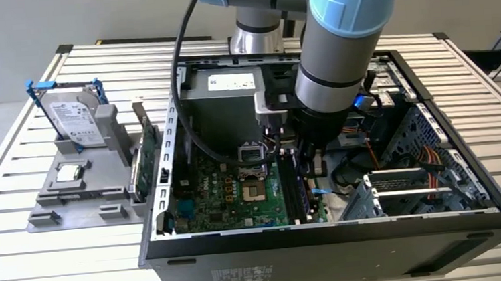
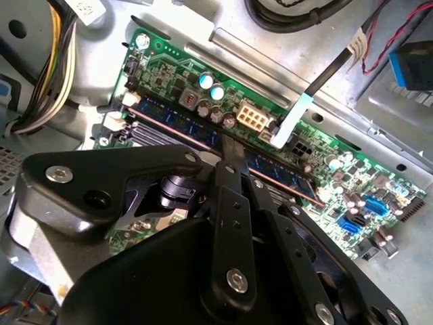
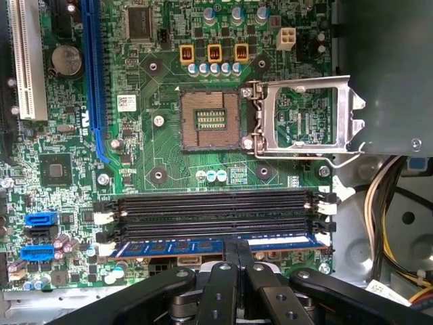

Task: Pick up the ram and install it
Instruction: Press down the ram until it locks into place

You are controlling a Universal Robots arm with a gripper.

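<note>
Even, soft daylight fills the exterior view, while inside the computer case [image 1: 329,231] the motherboard [image 3: 169,156] is bright and sharp in the first wrist view, glare whitens the case metal beside it, and the near black gripper [image 2: 230,159] links blur darkly.

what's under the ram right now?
The ram lies along the memory slot nearest the gripper on the motherboard. The stick covers the slot's contacts, so full seating can't be judged. The jaws hide its middle.

The arm reaches steeply downward; its end effector [image 3: 237,249] has fingers seemingly pressed together.
</note>
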